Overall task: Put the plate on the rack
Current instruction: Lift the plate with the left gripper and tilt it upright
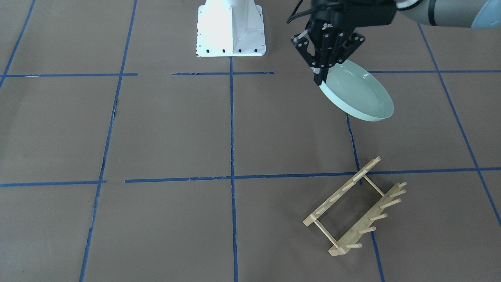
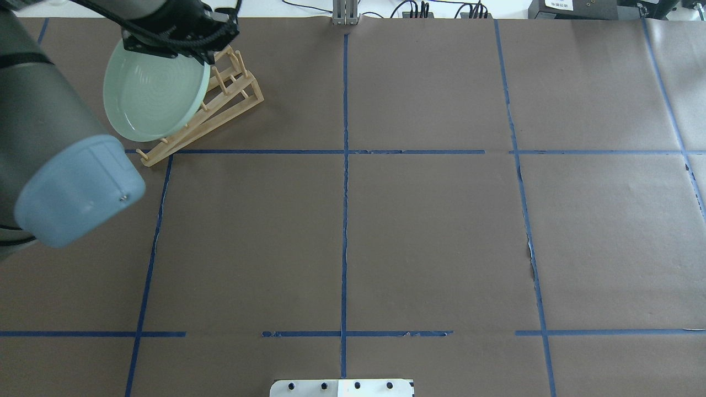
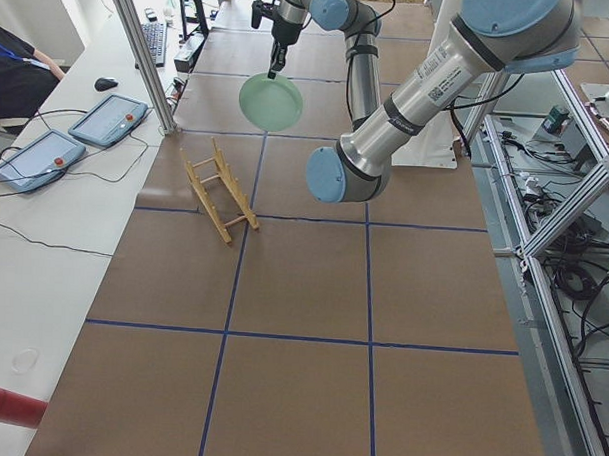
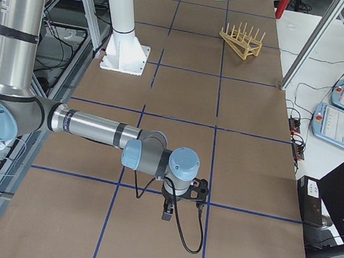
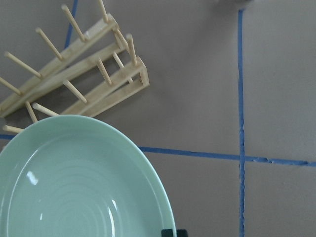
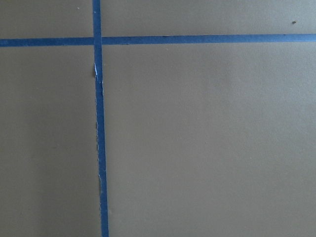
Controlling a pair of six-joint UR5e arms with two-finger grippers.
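Note:
My left gripper (image 1: 323,76) is shut on the rim of the pale mint-green plate (image 1: 358,96) and holds it tilted in the air, above the table. The wooden rack (image 1: 354,209) stands on the table beyond the plate, toward the operators' side, with its pegs empty. In the overhead view the plate (image 2: 151,96) covers part of the rack (image 2: 231,105). The left wrist view shows the plate (image 5: 74,187) low in frame and the rack (image 5: 84,84) past it. My right gripper (image 4: 168,213) hangs low over the table far from both; it is open.
The table is brown paper with a blue tape grid (image 2: 345,151). The robot's white base (image 1: 231,29) stands mid-table on the robot's side. Tablets (image 3: 108,119) and cables lie on the side bench past the rack.

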